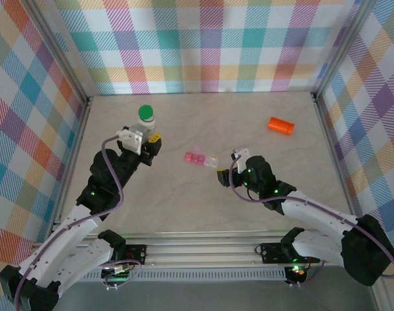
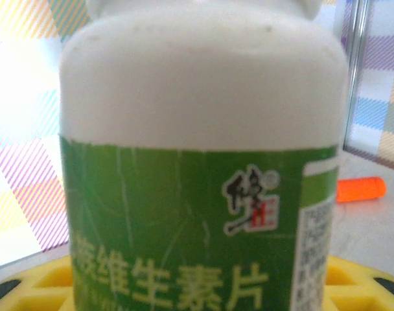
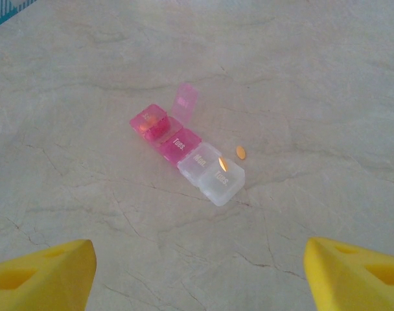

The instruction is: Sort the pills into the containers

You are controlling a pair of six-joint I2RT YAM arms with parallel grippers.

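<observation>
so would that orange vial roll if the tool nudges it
Probably: the vial lies on its side on the smooth table, so a push across its length would likely roll it. It looks like small plastic, so probably light, and a nudge at one end may just spin it.

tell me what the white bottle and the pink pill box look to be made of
The white bottle: probably opaque plastic, matte, with a soft even sheen; its green label looks like glossy printed paper or film. The pill box: thin see-through plastic, pink fading to clear; the table shows through its raised lid.
</observation>
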